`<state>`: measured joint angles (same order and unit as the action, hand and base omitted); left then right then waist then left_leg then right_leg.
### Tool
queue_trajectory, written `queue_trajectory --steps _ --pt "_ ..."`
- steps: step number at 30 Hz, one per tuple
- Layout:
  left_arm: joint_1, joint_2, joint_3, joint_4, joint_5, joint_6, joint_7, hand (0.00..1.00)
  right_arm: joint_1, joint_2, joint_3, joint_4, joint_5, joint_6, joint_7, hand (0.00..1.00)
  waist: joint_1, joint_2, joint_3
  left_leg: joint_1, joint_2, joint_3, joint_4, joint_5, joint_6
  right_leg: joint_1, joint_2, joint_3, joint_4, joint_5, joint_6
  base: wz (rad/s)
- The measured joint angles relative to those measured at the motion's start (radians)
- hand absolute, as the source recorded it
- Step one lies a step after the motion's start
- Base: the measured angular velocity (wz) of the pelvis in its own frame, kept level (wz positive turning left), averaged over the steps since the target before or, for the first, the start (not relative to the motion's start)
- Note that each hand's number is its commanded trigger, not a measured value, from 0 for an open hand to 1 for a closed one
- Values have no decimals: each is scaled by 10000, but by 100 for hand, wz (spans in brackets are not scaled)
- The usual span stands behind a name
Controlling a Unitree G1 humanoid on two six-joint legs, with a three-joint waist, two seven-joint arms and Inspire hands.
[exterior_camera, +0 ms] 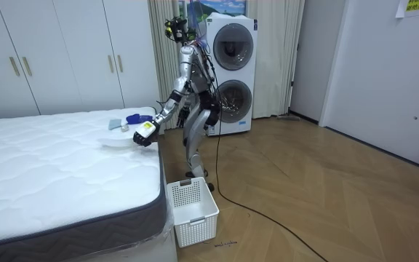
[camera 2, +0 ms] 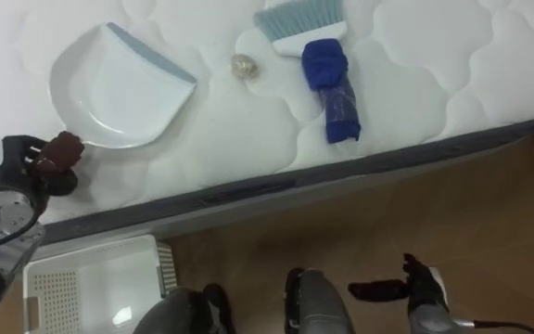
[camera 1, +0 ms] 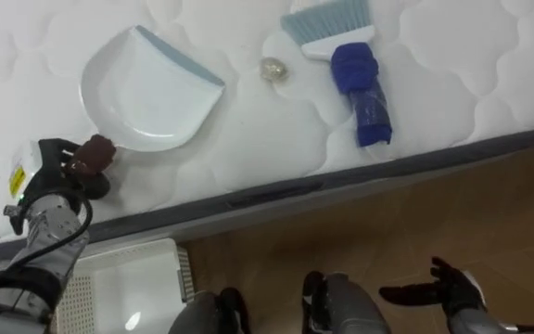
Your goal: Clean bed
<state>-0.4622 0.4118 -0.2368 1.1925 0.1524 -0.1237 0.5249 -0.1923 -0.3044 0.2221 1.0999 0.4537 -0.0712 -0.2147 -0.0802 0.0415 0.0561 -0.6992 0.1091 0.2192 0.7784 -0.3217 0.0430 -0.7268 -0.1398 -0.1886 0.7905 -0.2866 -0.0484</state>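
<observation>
White dustpan (camera 1: 146,93), brown handle (camera 1: 93,150) clasped by the left hand (camera 1: 56,178); right hand (camera 1: 452,292) loosely spread.

On the bed (camera 1: 452,74), the dustpan (camera 1: 146,88) lies at nine o'clock of the small ball (camera 1: 273,70), the brush (camera 1: 352,65) at two o'clock. On the floor (camera 1: 387,223) at seven o'clock stands the basket (camera 1: 128,249).

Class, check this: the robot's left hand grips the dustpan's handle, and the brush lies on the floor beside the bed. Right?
The place given for the brush is wrong: it lies on the mattress, as the left eye view shows. The left hand does grip the handle of the dustpan.
</observation>
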Motion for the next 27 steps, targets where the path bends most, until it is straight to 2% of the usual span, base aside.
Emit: queue_trajectory --steps 5,7,10,11,15,24,27 --pt "639 16 -49 -610 344 -3 418 100 -177 -56 -626 -783 506 -297 -869 0 -4 1 -10 91 4 -1 -72 2 1 104 11 -7 -102 7 12 0" --pt "694 15 -63 -665 569 -2 443 100 -292 -57 -890 -1001 438 -393 -1236 0 6 0 -11 93 -2 4 -85 3 2 101 7 -4 -113 12 17 0" --pt "810 18 -71 -721 1013 -77 706 100 -535 -70 -1200 -1357 227 -565 -2009 0 2 -53 -43 155 -21 106 -186 17 14 67 0 67 -123 17 27 -6" --pt "895 17 -52 -727 1132 -117 846 100 -630 -71 -1353 -1458 17 -769 -2312 0 -22 -76 -57 184 -29 157 -233 18 15 48 -1 122 -124 17 28 -7" --pt "1119 21 -69 -726 1262 -130 1121 100 -690 -80 -1479 -2165 -780 -1148 -3524 0 -67 -206 -122 288 -21 291 -343 21 9 45 29 283 -157 18 29 -7" --pt "1405 78 -152 -726 1417 -432 1156 100 -1129 -138 -1577 -3890 -2299 -2016 -5712 0 -209 -320 -111 387 -84 418 -628 86 49 79 39 401 -446 160 143 -3" --pt "1368 177 -161 -720 1499 -465 1022 100 -1278 -156 -1559 -4491 -2292 -2157 -6257 0 -213 -411 -101 383 -152 428 -681 90 60 56 -7 429 -456 153 178 0"
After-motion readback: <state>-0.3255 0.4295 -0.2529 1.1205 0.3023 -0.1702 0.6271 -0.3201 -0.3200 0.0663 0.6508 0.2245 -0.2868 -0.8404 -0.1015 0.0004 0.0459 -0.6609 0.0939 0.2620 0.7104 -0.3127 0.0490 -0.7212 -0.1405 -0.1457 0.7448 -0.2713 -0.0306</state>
